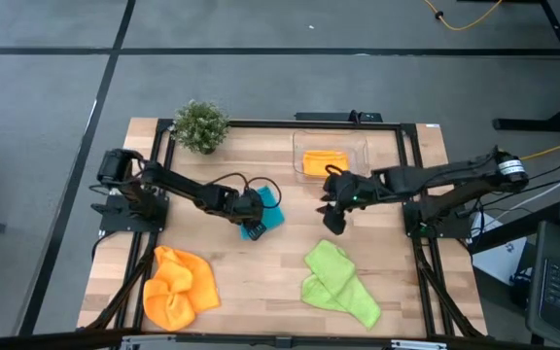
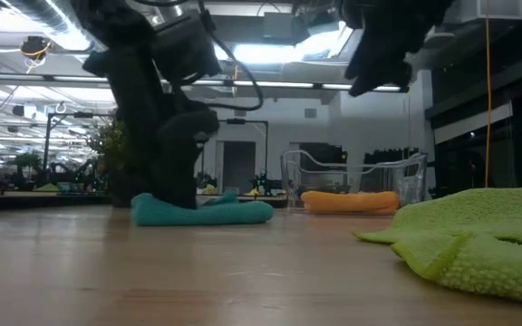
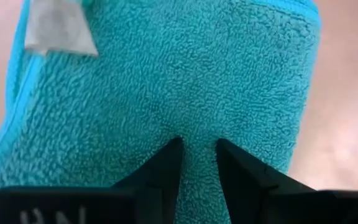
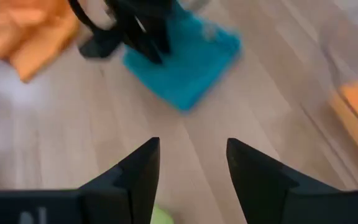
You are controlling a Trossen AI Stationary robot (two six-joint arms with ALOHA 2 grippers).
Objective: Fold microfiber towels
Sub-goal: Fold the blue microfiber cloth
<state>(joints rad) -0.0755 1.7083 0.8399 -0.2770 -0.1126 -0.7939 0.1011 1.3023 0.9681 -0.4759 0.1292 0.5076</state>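
Folding stands at the teal towel [image 1: 270,216], the left gripper [image 3: 199,163] slightly parted on it; next, the empty, open right gripper [image 4: 191,163] needs the green towel [image 1: 338,282] at five o'clock.

Grey carpeted floor [image 1: 261,83] around the wooden table [image 1: 261,262]; bright ceiling lights [image 2: 270,52] and dark right-hand wall [image 2: 515,136] beyond.

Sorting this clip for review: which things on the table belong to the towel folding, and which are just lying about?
Job:
teal towel, under the left gripper
green towel
loose orange towel
folded orange towel, in the tub

Lying about:
clear tub
potted plant
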